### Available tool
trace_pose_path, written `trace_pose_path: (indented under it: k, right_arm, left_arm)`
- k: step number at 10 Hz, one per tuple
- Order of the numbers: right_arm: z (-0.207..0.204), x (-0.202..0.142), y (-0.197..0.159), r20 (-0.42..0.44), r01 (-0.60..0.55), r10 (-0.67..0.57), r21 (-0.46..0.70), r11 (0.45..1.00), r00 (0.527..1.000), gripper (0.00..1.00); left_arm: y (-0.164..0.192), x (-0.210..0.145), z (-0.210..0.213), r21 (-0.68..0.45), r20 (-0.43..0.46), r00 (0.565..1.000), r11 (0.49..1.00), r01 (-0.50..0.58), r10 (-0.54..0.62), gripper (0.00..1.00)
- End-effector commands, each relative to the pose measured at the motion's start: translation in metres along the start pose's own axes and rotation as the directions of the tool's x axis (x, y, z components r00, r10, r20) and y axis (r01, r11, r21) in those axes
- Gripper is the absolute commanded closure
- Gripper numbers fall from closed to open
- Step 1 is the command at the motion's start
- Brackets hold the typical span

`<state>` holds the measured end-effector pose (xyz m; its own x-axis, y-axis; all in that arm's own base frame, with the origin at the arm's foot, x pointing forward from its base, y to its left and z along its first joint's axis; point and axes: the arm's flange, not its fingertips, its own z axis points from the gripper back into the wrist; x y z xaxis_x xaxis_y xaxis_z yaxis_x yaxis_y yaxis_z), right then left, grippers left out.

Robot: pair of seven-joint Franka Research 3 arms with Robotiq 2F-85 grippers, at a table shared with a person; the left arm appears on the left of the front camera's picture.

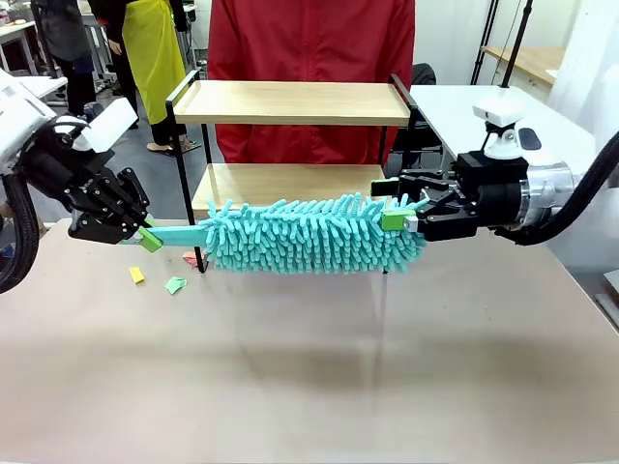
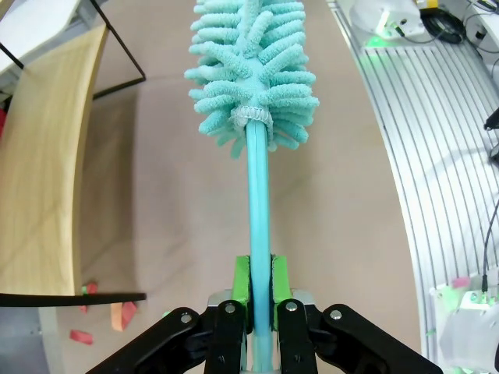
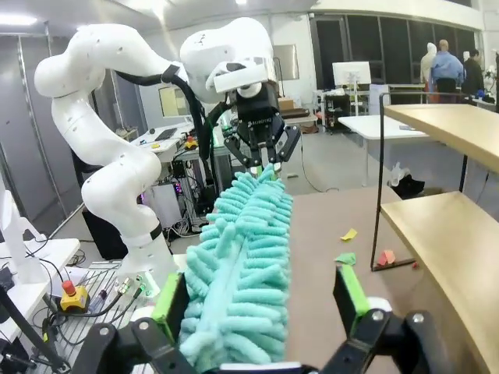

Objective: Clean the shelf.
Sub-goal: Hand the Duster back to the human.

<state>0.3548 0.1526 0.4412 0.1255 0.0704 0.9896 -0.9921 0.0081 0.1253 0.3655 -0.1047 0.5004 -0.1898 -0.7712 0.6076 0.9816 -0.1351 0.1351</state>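
The shelf (image 1: 290,101), two light wood boards on a thin black frame, stands at the far middle of the table. In front of its lower board a teal fluffy duster (image 1: 309,237) hangs level above the table. My left gripper (image 1: 147,237) is shut on the duster's teal handle (image 2: 257,218), seen close in the left wrist view (image 2: 260,288). My right gripper (image 1: 390,204) stands open around the tip of the duster head (image 3: 245,265). Its green pads (image 3: 351,288) sit on either side of the fluff. The shelf boards (image 3: 456,234) run along the right of the right wrist view.
A person in a red jacket (image 1: 309,48) stands right behind the shelf. Small paper scraps lie on the table by the shelf's left foot: yellow (image 1: 137,275), green (image 1: 175,284) and red (image 1: 191,258). A white side table (image 1: 484,111) is at the back right.
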Motion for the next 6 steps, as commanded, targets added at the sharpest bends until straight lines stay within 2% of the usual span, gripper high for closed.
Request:
trace_pose_path:
  k: [1, 6]
  right_arm:
    - [0.003, -0.021, 0.040, -0.052, 0.030, -0.030, 0.002, 1.000, 0.998, 0.00]
    - [0.004, -0.039, 0.041, -0.109, 0.069, -0.069, -0.002, 0.998, 0.992, 0.00]
  left_arm:
    - [-0.001, 0.001, 0.001, 0.002, 0.016, 1.000, 1.000, 0.007, -0.007, 0.87]
    - [-0.001, 0.001, 0.001, 0.002, 0.016, 1.000, 1.000, 0.007, -0.007, 0.87]
